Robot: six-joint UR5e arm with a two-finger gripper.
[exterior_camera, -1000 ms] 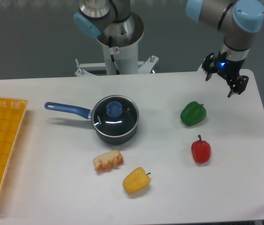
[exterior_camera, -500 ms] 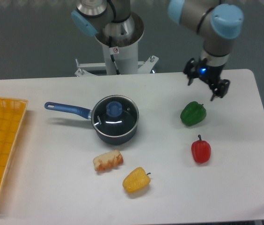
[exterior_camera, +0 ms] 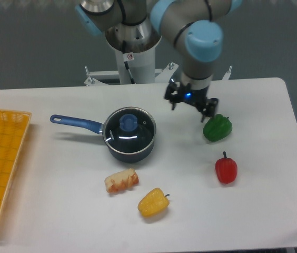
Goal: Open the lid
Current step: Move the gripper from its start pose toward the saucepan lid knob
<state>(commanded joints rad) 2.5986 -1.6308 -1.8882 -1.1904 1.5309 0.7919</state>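
Your lid (exterior_camera: 129,125) sits closed on the dark saucepan (exterior_camera: 130,138), its blue knob at the centre. Up and to the right of the saucepan, well apart from it, your gripper (exterior_camera: 189,107) hangs above the table (exterior_camera: 59,200) with its two fingers spread apart, holding nothing. A green pepper (exterior_camera: 217,127) lies just beside the gripper, farther from the saucepan.

A robotics lab, shown by a robot arm's pedestal (exterior_camera: 134,52) bolted behind a plain white table (exterior_camera: 275,211), grey floor beyond it, with toy peppers (exterior_camera: 217,128) and a saucepan (exterior_camera: 130,135) laid out on the table.
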